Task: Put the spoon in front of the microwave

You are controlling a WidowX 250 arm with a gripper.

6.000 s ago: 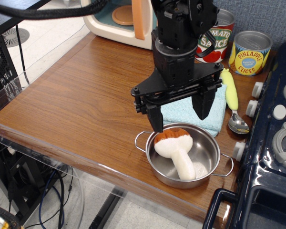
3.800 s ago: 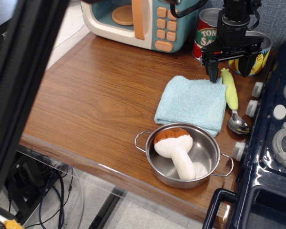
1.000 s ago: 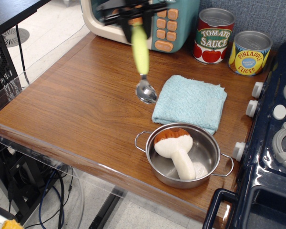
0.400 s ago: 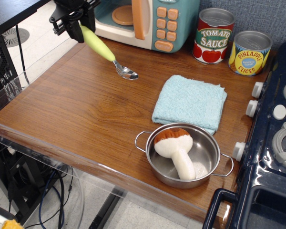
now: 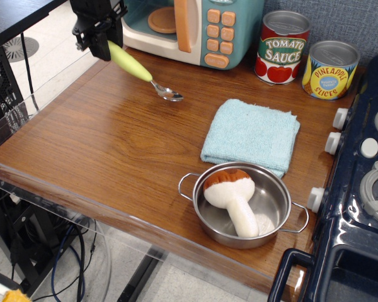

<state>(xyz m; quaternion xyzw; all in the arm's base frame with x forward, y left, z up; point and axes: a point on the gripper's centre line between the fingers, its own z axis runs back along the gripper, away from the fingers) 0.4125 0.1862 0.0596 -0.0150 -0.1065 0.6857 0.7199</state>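
**Spoon held at the upper left of the table, by the microwave's corner**

The gripper sits at the upper left of the view, beside the front left corner of the microwave. Its fingers are clenched on the top end of the spoon, grasping the yellow-green handle. The spoon slants down to the right; its silver bowl lies at or just above the wood of the table, and contact cannot be confirmed.

The spoon's bowl is in front of the microwave's door, near the orange handle line, with a strip of bare wood between it and the microwave's base.

To the right of the spoon, well apart, a light blue cloth lies flat. A steel pot holding a toy mushroom stands just in front of the cloth, near the table's front edge. Two cans stand at the back right, and a dark blue stove borders the right side.

The left half of the table, from the spoon to the front and left edges, is bare wood.
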